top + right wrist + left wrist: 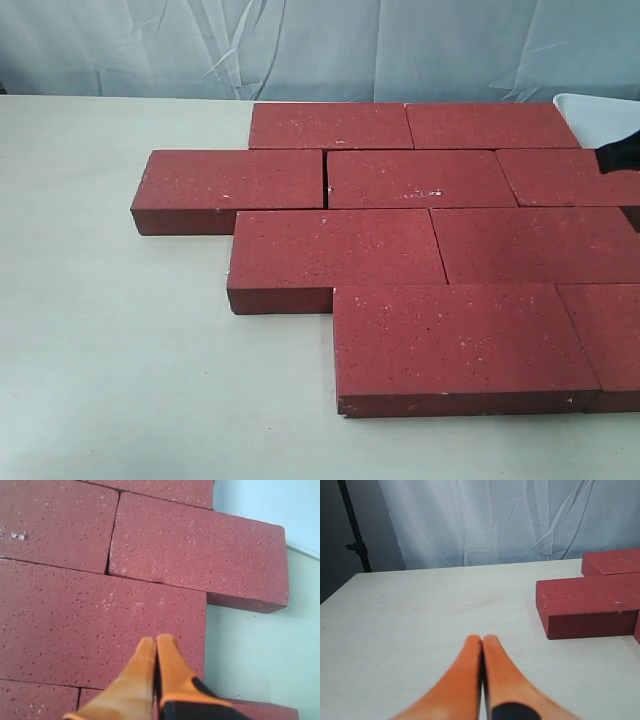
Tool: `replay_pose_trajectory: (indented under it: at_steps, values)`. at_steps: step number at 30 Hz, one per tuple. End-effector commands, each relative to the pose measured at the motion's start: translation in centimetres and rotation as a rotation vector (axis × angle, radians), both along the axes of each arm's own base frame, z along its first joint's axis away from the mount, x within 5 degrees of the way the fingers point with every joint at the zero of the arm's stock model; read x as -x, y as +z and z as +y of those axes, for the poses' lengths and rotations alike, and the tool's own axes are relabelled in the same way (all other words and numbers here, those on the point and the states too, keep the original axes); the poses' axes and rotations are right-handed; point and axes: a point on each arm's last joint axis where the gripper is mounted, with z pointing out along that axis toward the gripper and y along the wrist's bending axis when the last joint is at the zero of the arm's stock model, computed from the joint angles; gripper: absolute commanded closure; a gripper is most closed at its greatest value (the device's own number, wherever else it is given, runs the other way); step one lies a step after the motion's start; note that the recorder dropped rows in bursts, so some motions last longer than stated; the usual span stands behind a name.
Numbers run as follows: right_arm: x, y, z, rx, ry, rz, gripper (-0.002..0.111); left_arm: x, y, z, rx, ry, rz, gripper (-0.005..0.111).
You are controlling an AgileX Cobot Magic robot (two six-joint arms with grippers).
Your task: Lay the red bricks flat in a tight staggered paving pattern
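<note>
Several dark red speckled bricks (420, 180) lie flat on the pale table (110, 340) in four staggered rows, edges close together. The front brick (460, 345) juts toward the camera. My left gripper (482, 639) is shut, its orange fingers pressed together over bare table, with the leftmost brick (587, 605) off to one side. My right gripper (157, 641) is shut too, hovering over a brick (100, 625) near its end by the table. In the exterior view only a black part of the right arm (620, 155) shows at the right edge.
A white tray or container (600, 115) sits at the back right behind the bricks. A pale blue cloth backdrop (300, 45) hangs behind the table. A black stand (355, 530) is beside the table in the left wrist view.
</note>
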Motion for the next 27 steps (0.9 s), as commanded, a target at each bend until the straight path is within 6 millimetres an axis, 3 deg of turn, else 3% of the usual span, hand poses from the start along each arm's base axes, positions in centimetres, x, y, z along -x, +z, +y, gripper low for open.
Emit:
replay_pose_trajectory:
  at_steps: [1,4,6,9,11,17,24,27]
  values:
    - [-0.7,1.2,-0.1,0.011,0.008,-0.147,0.109,0.0,-0.1,0.0,0.007,0.004,-0.004,0.106]
    - [1.9,4.7,-0.1,0.009,0.01,-0.333,0.109,0.0,-0.1,0.0,0.005,0.004,-0.004,0.106]
    - [3.9,5.6,0.0,0.009,0.013,-0.423,0.109,0.0,-0.1,0.0,0.005,0.004,-0.004,0.106]
    - [7.9,4.8,0.1,0.008,0.025,-0.606,0.109,0.0,-0.1,0.0,0.005,0.004,-0.004,0.106]
    - [11.6,2.7,0.2,0.008,0.03,-0.69,0.109,0.0,-0.1,0.0,0.005,0.004,-0.004,0.106]
    - [17.6,-2.2,0.3,0.0,0.027,-0.803,0.109,0.0,-0.1,0.0,0.005,0.004,-0.004,0.106]
    - [19.0,-5.8,0.4,-0.077,-0.015,-0.724,0.109,0.0,-0.1,0.0,0.005,0.004,-0.004,0.106]
    - [20.1,-7.2,0.3,-0.157,-0.067,-0.777,0.109,0.0,-0.1,0.0,0.005,0.004,-0.004,0.106]
